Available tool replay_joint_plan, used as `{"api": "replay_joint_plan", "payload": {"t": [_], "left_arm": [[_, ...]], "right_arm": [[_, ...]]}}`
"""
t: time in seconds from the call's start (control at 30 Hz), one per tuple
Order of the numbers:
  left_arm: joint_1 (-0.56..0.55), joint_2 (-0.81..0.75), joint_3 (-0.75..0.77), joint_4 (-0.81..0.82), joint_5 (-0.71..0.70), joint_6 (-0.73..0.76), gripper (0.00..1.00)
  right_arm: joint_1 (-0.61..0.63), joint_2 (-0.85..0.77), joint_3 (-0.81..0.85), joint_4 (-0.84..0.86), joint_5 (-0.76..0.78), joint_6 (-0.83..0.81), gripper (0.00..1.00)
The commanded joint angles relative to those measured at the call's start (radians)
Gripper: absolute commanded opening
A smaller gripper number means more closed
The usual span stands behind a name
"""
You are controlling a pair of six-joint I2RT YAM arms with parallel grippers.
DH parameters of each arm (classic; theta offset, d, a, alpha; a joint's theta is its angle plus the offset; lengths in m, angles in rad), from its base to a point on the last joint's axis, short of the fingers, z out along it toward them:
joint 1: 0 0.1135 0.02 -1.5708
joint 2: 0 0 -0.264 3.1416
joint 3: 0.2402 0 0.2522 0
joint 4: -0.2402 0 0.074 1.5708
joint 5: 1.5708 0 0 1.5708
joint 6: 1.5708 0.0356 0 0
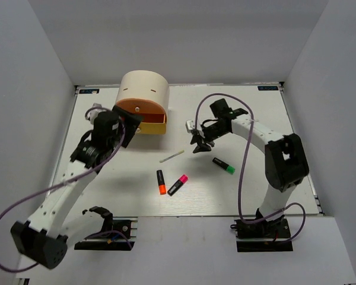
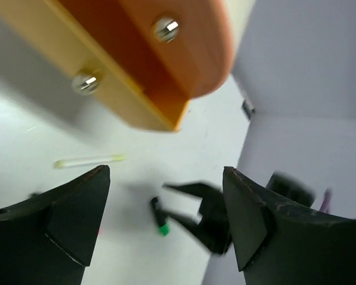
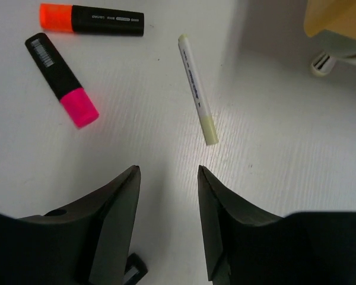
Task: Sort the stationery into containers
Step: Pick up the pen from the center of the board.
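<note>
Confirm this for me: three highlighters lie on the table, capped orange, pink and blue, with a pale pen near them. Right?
Not quite. The third cap is green, not blue, as the top external view shows on the green-capped highlighter. The orange-capped highlighter and pink-capped highlighter do lie on the table, with the pale pen near them.

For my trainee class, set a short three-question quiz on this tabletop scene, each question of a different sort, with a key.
1. True or false: the right gripper is open, with the pale pen lying on the table beyond its jaws.
2. Which highlighter lies apart from the other two? A orange-capped; B pink-capped; C the green-capped highlighter.
3. Name the colours of the two drawers in front of the left gripper.
Key: 1 true; 2 C; 3 orange drawer and yellow drawer.
</note>
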Motion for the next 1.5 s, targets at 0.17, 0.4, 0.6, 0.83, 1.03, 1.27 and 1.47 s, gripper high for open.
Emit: {"api": "replay_joint_plan", "payload": {"t": [0.17,0.4,0.6,0.83,1.03,1.27,1.47], "left_arm": [[-0.004,-0.352,-0.315,-0.165,0.066,0.135,0.9],[-0.004,-0.508,-0.393,-0.209,0.066,0.126,0.91],[-0.004,-0.519,-0.393,-0.249,0.066,0.126,0.91],[-0.004,-0.51,-0.413,-0.217,0.075,0.126,0.91],[-0.004,-0.499,-0.413,-0.226,0.084,0.126,0.91],[-0.004,-0.508,-0.413,-0.235,0.084,0.117,0.91],[-0.004,-0.518,-0.413,-0.254,0.075,0.117,0.91]], "right_arm": [[0.117,0.183,0.201,-0.102,0.096,-0.147,0.5],[0.174,0.258,0.237,-0.062,0.212,-0.104,0.5],[0.184,0.293,0.286,-0.055,0.261,-0.06,0.5],[0.189,0.328,0.327,-0.049,0.289,-0.046,0.5],[0.177,0.364,0.358,-0.095,0.303,-0.075,0.46],[0.195,0.385,0.356,-0.079,0.336,-0.078,0.46],[0.201,0.413,0.356,-0.072,0.355,-0.066,0.46]]}}
